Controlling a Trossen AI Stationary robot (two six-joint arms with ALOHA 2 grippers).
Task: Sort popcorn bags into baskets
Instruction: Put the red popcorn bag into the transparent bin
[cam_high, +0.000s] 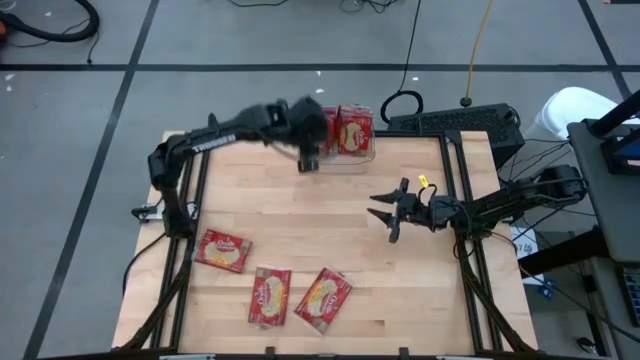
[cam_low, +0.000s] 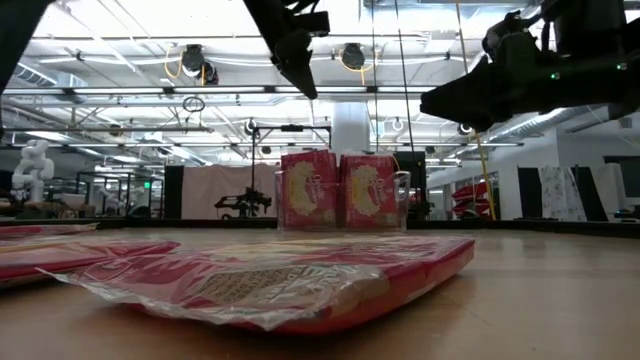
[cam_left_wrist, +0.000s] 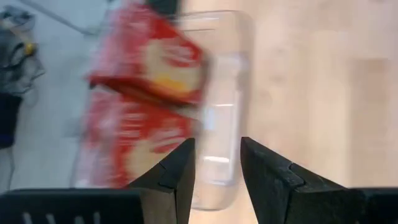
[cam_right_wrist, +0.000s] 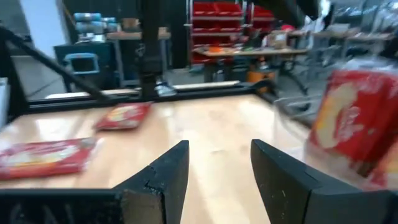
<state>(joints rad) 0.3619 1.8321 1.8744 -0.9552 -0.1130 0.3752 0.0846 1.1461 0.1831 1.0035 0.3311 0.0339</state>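
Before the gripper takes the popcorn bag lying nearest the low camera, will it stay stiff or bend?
The popcorn bag lies flat with thin crimped edges, so it will probably flex if lifted by one end. Its glossy wrapper may slip between fingers. It looks thin, likely light, so a push on the wooden table should slide it, not tip it.

Two red popcorn bags (cam_high: 345, 131) stand upright, side by side, in the clear basket (cam_high: 366, 156) at the table's far edge — three more (cam_high: 268, 296) lie flat near the front-left.
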